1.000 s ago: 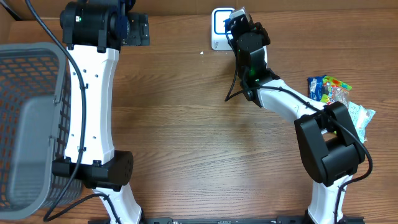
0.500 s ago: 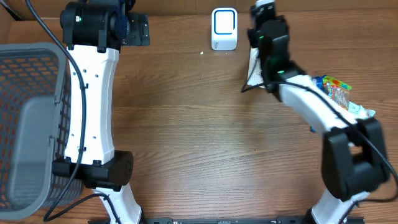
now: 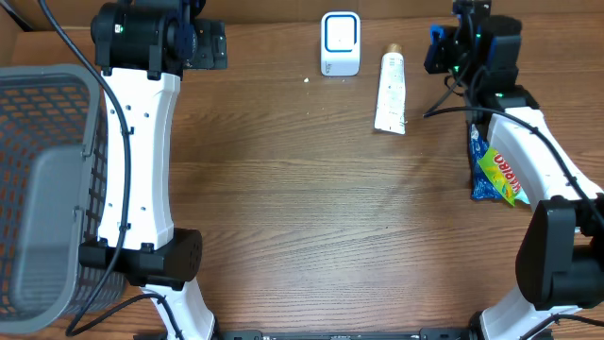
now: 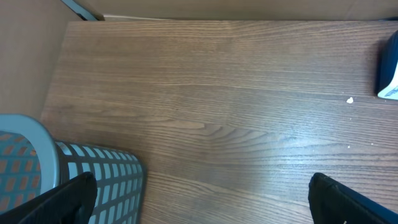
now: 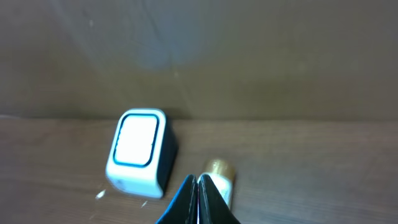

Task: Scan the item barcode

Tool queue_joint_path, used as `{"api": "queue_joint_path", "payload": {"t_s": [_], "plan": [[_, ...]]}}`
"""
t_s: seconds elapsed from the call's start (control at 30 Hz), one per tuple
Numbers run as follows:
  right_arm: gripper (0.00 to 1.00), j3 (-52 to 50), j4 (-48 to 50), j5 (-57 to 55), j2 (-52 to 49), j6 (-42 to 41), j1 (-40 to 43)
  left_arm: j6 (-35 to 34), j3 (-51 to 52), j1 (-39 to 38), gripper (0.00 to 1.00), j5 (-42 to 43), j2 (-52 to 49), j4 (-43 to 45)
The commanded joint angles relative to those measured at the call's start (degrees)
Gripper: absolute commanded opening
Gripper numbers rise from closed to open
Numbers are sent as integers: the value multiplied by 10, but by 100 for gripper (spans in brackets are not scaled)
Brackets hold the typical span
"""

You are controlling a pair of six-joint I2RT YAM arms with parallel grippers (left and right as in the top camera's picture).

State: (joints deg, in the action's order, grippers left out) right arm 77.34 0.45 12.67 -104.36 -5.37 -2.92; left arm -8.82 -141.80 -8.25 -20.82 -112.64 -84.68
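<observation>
In the blurred right wrist view the tube (image 5: 219, 169), bottom centre, is mostly hidden behind the jaws and cropped.

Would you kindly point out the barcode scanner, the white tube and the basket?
barcode scanner (image 3: 340, 38), overhead view, its white top face
white tube (image 3: 390, 94), overhead view, middle of its body
basket (image 3: 57, 236), overhead view, its grey rim

- Overhead: bright, even light; soft shadows on the table (image 3: 283, 208), sharp.
- Left wrist: evenly lit, wood grain crisp.
- Right wrist: dimmer, soft, perhaps motion blur; scanner (image 5: 138, 149) face blown white.
</observation>
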Motion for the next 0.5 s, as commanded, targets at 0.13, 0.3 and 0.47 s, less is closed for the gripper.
{"api": "queue_joint_path", "payload": {"t_s": [0.13, 0.3, 0.47], "plan": [[5, 8, -52, 68, 14, -19, 27, -6, -8, -4, 100, -3, 2, 0], [8, 8, -85, 68, 14, -19, 33, -6, -8, -4, 100, -3, 2, 0], [8, 8, -94, 68, 14, -17, 33, -6, -8, -4, 100, -3, 2, 0]]}}
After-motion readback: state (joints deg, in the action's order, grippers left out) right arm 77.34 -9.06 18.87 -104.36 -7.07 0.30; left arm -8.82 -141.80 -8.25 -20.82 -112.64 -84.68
